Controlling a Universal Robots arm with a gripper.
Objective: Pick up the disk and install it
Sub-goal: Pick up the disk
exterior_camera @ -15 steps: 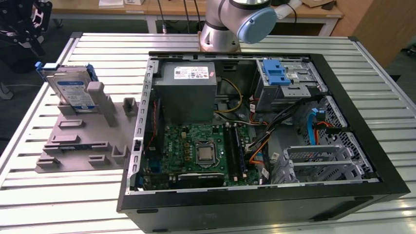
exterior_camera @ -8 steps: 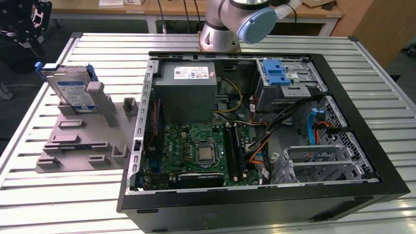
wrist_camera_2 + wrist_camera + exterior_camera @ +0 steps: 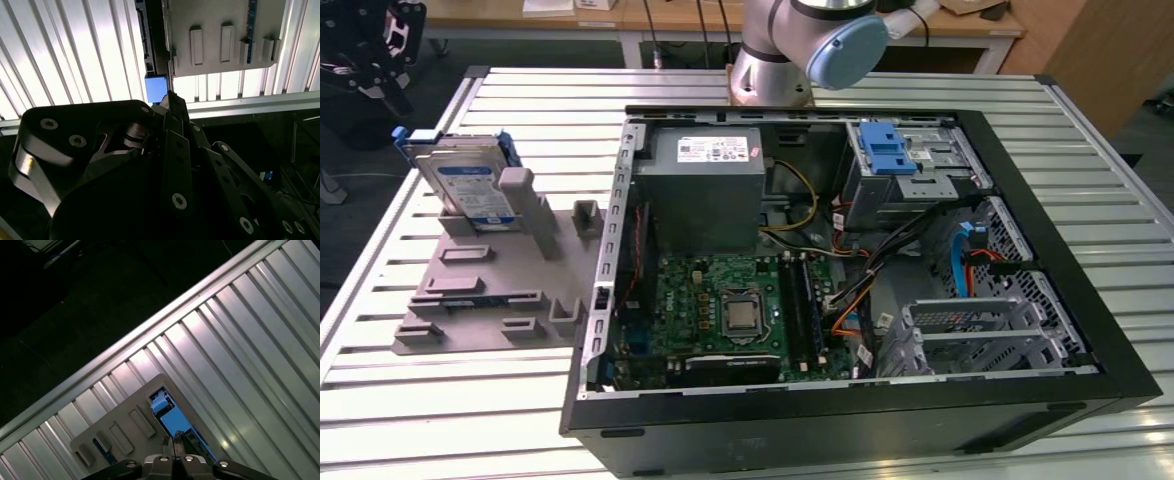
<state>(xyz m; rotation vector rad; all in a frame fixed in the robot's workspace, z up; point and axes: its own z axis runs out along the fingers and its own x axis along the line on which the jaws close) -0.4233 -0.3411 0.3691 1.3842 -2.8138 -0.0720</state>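
The pick-up step is in hand: the disk [image 3: 464, 185] stands on edge in the grey holder [image 3: 480, 290], outside the open computer case [image 3: 1087, 300]; the gripper [image 3: 173, 444] hangs above it, clenched on nothing; grasping likely calls for parting the fingers to straddle its faces.

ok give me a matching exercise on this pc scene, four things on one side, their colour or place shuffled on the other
Things:
1 disk
2 power-supply box
3 circuit board
4 drive cage latch

Descriptions:
a green, lying flat in the case
b blue, on the cage inside the case
c upright in the grey holder, outside the case
d grey with a white sticker

Pairs: 1-c, 2-d, 3-a, 4-b
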